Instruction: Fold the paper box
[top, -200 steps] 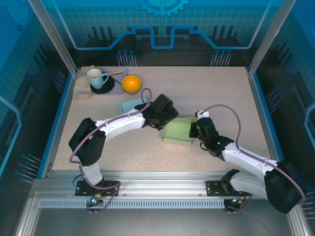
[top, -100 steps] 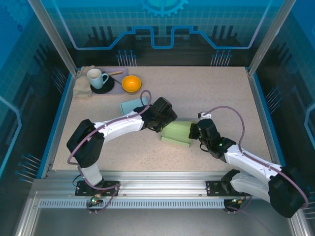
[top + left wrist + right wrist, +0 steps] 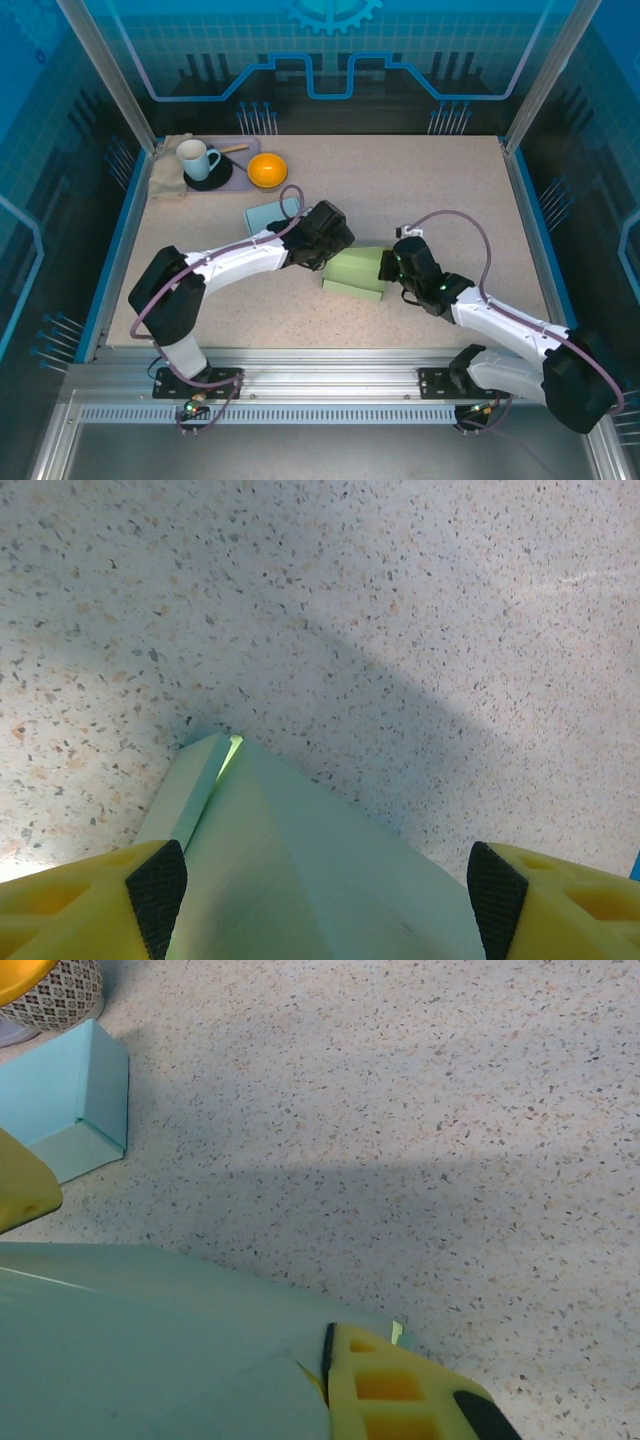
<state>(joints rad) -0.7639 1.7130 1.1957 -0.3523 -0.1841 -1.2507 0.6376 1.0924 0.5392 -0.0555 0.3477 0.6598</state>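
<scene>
Setting: speckled beige desk [image 3: 440, 190] inside a blue-lit enclosure.
Right gripper [image 3: 388, 268]: shut, fingertips at the right end of the pale green paper box [image 3: 355, 270]; whether paper is pinched between them cannot be told.
Task item: the box is held up over mid-desk, between the two grippers, with one narrow flap ajar along its near edge.
Left gripper [image 3: 325, 892]: spread wide across the box, pads meeting both sides; judged to be clamping it.
Step in hand: squaring the body. Recommend a steady left clamp while the right end is pressed home along the crease, without crushing the walls.
Beyond: light blue carton [image 3: 268, 216] just past the left gripper, clear of the work.
Far left corner: orange bowl [image 3: 267, 170] and white mug [image 3: 195, 158].
</scene>
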